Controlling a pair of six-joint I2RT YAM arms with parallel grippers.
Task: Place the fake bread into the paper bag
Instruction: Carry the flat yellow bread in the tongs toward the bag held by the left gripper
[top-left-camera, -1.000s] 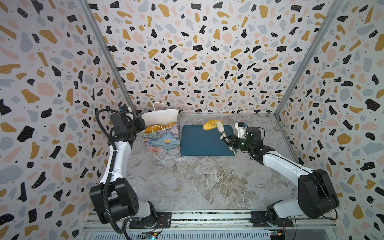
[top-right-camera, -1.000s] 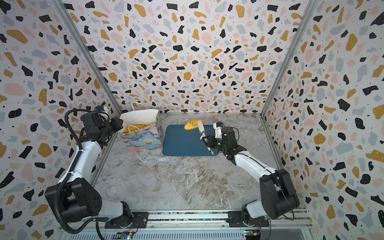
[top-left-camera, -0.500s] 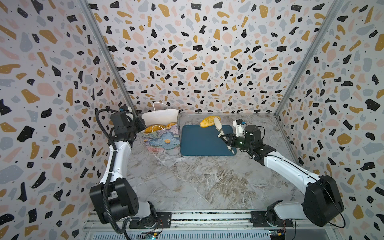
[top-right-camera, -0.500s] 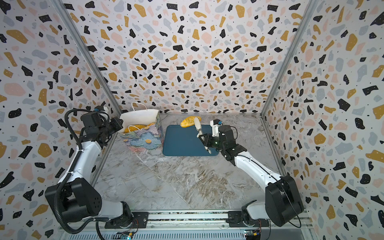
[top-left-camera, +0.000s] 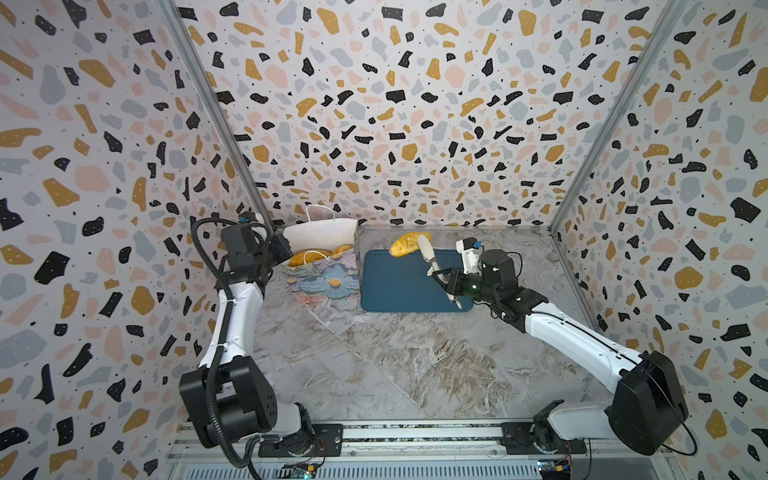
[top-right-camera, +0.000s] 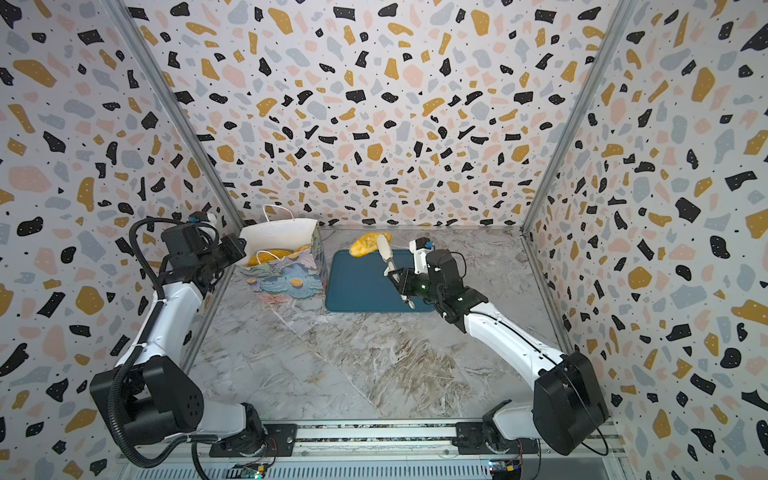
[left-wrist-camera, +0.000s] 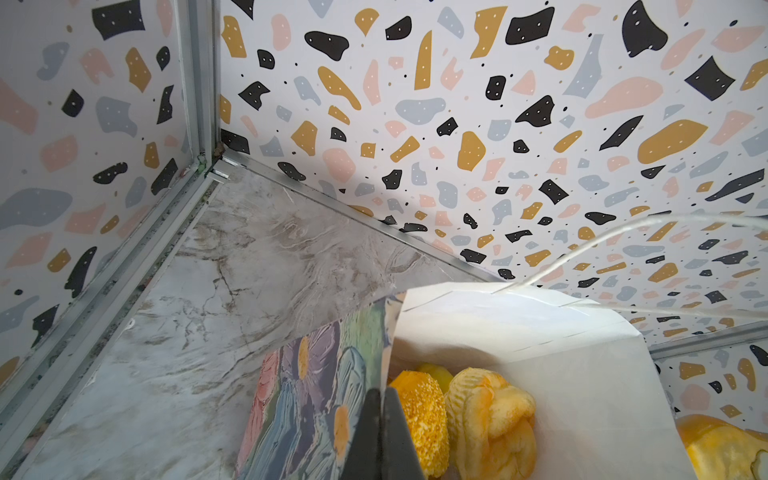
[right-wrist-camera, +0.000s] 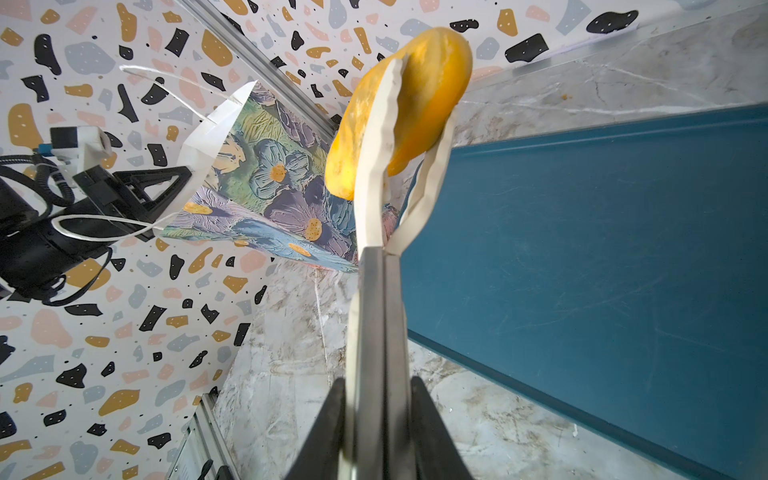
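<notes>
Now the long roll (top-left-camera: 405, 244) sits a little further left and back than a second ago, nearer the paper bag (top-left-camera: 324, 278), and the right arm has reached out further. The left arm and the bag have not moved.

Counted: one pair of tongs (top-left-camera: 434, 266), one dark blue tray (top-left-camera: 399, 286), one bag and one roll in the air. The left wrist view shows a seeded bun (left-wrist-camera: 419, 419) and a knotted roll (left-wrist-camera: 490, 411) inside the bag, with at least one more yellow piece partly hidden behind them.

The right end effector (top-left-camera: 449, 282) is closed on the tongs' metal handles. The white tips of the tongs clamp the roll near its right end. The roll hangs over the tray's far left corner, apart from the bag. Its long axis runs roughly left to right in both top views, the left end toward the bag and the right end angled toward the back wall.

The left end effector (left-wrist-camera: 381, 407) is pinched on the bag's side rim. The bag stands on the tabletop (top-left-camera: 374, 365), just left of the tray.
</notes>
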